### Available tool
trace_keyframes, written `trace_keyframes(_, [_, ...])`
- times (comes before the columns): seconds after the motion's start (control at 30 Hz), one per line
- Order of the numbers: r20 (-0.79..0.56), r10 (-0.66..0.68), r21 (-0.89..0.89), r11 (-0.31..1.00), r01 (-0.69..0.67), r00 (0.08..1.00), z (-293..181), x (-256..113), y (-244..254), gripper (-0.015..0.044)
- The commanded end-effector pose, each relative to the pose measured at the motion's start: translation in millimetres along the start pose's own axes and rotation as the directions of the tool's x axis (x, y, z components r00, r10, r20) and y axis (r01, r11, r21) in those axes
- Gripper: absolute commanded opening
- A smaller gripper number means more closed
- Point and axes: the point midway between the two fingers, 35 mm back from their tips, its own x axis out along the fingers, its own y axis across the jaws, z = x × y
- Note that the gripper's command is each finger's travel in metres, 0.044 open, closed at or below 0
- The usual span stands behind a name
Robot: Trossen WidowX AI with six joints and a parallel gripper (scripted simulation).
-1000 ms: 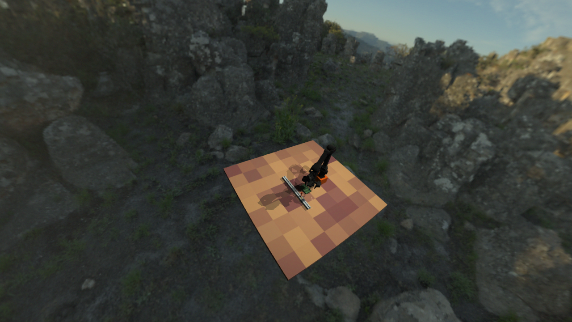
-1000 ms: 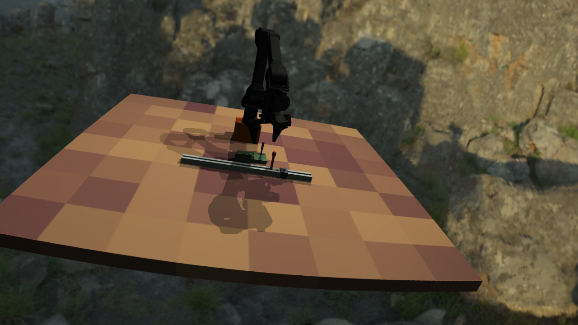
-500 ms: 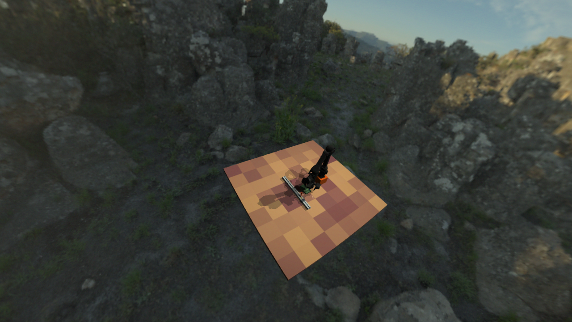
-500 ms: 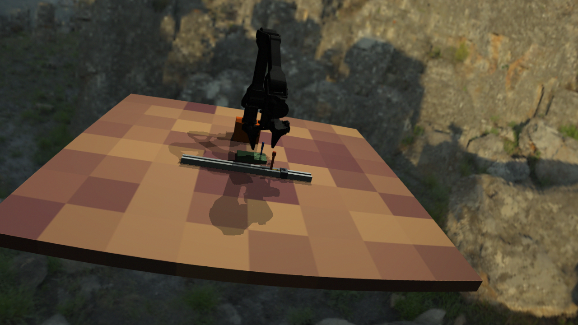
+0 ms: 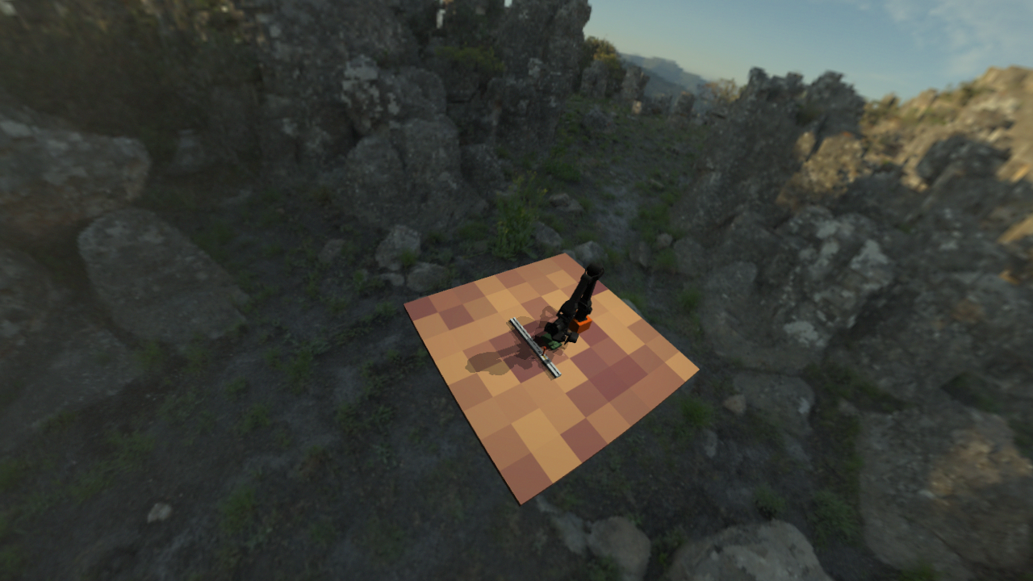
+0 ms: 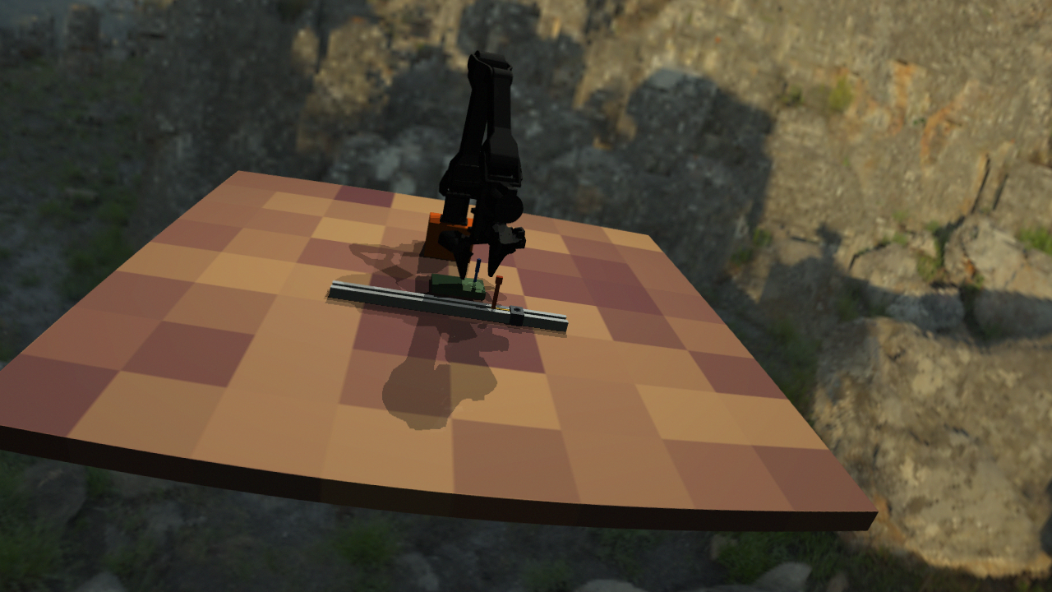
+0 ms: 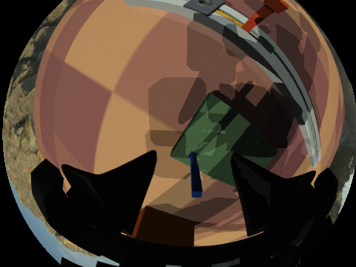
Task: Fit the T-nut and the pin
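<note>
My gripper (image 6: 477, 275) (image 7: 195, 156) is open, its fingers on either side of the blue pin (image 6: 477, 270) (image 7: 196, 176) without touching it. The pin stands upright in the green tray (image 5: 554, 345) (image 6: 445, 284) (image 7: 211, 122). The aluminum rail (image 5: 523, 333) (image 6: 382, 294) (image 7: 297, 93) lies beyond the tray. The brass T-nut (image 7: 230, 18) lies in its slot, reaching the edge of the dark bracket (image 6: 517, 315) (image 7: 213, 9). Its orange handle (image 6: 497, 290) (image 7: 261, 15) sticks up, clear of the gripper. How far the nut extends under the bracket is hidden.
The orange block (image 5: 580, 324) (image 6: 434, 239) (image 7: 167, 226) at the arm's base stands behind the tray. The checkered table top (image 5: 534, 433) (image 6: 507, 419) ends at a drop on all sides. The arm's shadow falls over the tray and rail.
</note>
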Motion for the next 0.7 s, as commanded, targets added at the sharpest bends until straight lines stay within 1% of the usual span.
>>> trace_keyframes(0.0, [-0.005,-0.002,0.003,1.000,0.002,1.000,-1.9,1.4,0.0,0.0256])
trace_keyframes(0.3, [-0.005,-0.002,0.003,1.000,0.002,1.000,-1.9,1.4,0.0,0.0020])
trace_keyframes(0.33, [-0.005,-0.002,0.003,1.000,0.002,1.000,-1.9,1.4,0.0,0.0013])
trace_keyframes(0.53, [-0.005,-0.002,0.003,1.000,0.002,1.000,-1.9,1.4,0.0,-0.0144])
trace_keyframes(0.67, [-0.005,-0.002,0.003,1.000,0.002,1.000,-1.9,1.2,0.0,-0.0150])
